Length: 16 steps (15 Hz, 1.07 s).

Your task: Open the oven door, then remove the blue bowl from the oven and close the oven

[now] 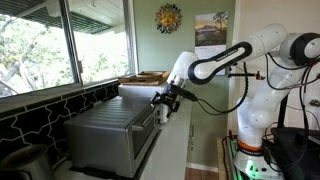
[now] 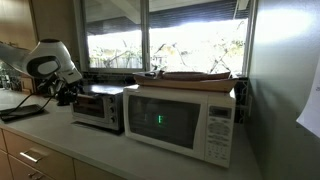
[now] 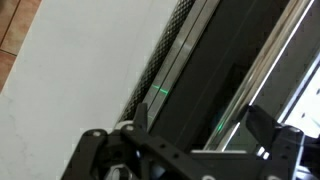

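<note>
The silver-grey oven (image 1: 105,128) with a ribbed top stands on the counter; it also shows in an exterior view (image 2: 97,108). The oven door (image 1: 150,135) looks closed, and its dark glass with bright metal strips fills the wrist view (image 3: 215,70). My gripper (image 1: 165,100) hovers at the oven's upper front edge, and also shows in an exterior view (image 2: 68,92). In the wrist view the gripper (image 3: 200,125) is open and empty, its two dark fingers apart over the door. The blue bowl is hidden.
A white microwave (image 2: 180,120) stands right beside the oven with a flat tray (image 2: 190,75) on top. Windows (image 1: 60,40) run behind the appliances. The pale countertop (image 3: 70,80) lies in front of the oven. Drawers (image 2: 30,155) sit below the counter.
</note>
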Motion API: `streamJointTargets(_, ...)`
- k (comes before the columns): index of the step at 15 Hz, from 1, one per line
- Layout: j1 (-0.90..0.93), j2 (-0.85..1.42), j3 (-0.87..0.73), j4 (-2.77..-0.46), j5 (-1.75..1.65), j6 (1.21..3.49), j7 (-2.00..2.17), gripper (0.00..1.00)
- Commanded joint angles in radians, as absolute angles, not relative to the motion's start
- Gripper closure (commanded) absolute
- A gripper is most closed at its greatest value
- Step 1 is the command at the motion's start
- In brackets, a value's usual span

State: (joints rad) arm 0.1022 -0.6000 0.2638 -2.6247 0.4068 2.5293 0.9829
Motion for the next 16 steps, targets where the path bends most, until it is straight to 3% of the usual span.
streamJointTargets(1, 0.125, -0.585, 0.253, -2.641, 0.421, 2.549, 0.992, 0.0)
streamJointTargets(16, 0.135, -0.681, 0.247, -2.74, 0.396, 2.346, 0.94, 0.0)
